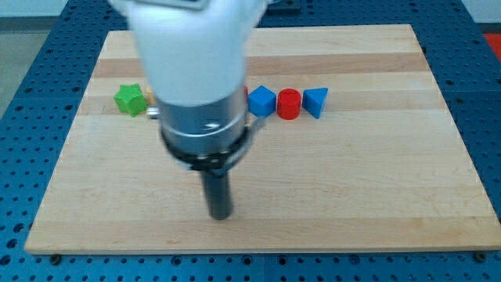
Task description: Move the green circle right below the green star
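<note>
A green block [129, 99], star-like in shape, sits at the view's left on the wooden board [376, 172]. A yellowish block edge shows just right of it, mostly hidden by the arm. No green circle shows; the arm's white body [192, 63] hides the row's middle. My tip [221, 213] rests on the board toward the view's bottom, well below the row of blocks and to the right of the green block, touching none.
A blue cube [262, 101], a red cylinder [289, 103] and a blue triangle [316, 101] stand in a row right of the arm. A red edge shows beside the blue cube. The board lies on a blue perforated table [31, 157].
</note>
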You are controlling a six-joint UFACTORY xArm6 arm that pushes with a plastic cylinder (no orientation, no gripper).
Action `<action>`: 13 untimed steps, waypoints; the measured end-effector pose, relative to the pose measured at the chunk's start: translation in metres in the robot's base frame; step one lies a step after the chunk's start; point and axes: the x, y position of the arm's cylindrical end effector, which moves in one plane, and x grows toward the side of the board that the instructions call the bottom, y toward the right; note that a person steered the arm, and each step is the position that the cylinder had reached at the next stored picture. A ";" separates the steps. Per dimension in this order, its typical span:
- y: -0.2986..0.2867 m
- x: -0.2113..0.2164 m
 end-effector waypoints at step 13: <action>-0.077 -0.253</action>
